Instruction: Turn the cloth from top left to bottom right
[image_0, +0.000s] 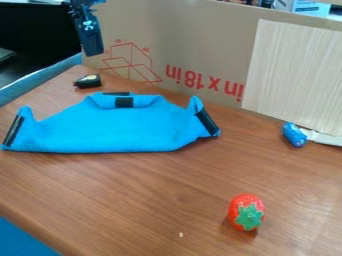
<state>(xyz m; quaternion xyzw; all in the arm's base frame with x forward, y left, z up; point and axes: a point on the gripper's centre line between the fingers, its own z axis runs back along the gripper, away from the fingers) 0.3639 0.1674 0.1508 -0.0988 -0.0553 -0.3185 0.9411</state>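
High at the upper left, in front of the cardboard, hangs the black gripper (93, 49), above and apart from the cloth. The bright blue cloth (117, 127) lies on the left half of the table. Its top edge is folded over around a black patch, and its left and right corners stick up with black strips on them. The bottom edge of the cloth runs nearly straight.
A red strawberry toy with a green top (246, 212) sits at the lower right of the wooden table (160, 185). A small blue object (294, 135) lies at the right, a black one (87, 81) behind the cloth. A cardboard wall (200, 45) stands along the back.
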